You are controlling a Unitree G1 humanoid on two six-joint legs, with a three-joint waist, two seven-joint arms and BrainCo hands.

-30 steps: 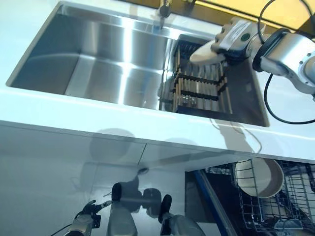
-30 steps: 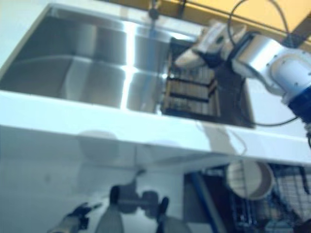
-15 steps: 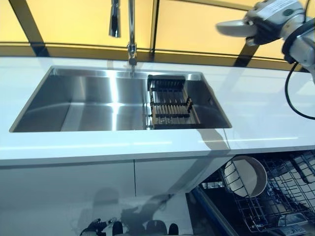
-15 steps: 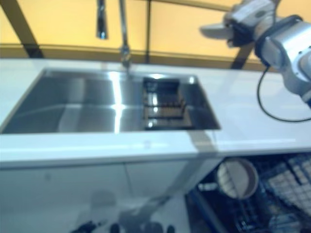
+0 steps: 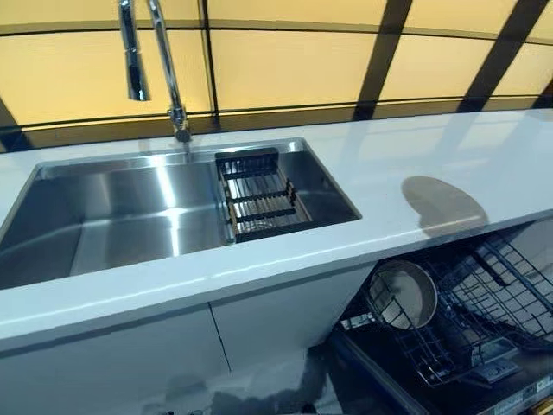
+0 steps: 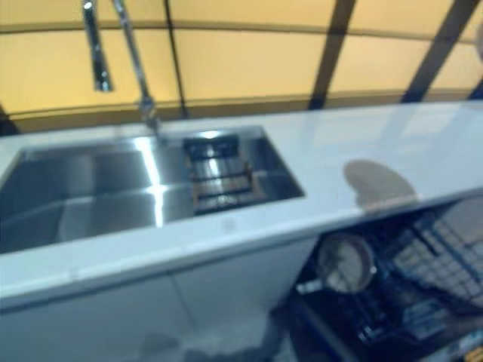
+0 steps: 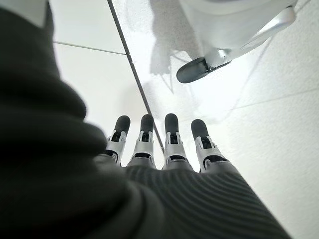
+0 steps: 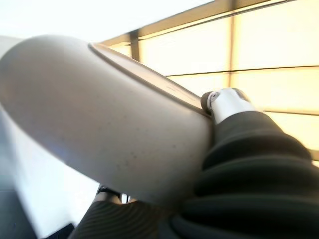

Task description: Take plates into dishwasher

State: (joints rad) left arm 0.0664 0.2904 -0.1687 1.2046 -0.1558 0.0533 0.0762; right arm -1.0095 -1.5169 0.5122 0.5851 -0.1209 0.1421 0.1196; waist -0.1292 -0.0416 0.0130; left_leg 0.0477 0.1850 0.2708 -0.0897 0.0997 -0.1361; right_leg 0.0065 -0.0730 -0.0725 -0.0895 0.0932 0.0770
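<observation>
Plate (image 8: 99, 124) pinched at its rim in right hand (image 8: 227, 107), out of both eye views. Stiff, glazed, breakable: likely slippery, best held by the edge. Left hand (image 7: 149, 144) hanging slack, empty.

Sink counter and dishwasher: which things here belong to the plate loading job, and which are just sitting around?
Job:
plate pinched in the right hand
dishwasher rack
round dish in the rack

Just there:
sink
faucet
drying rack in the sink
left hand, idle over the floor
</observation>
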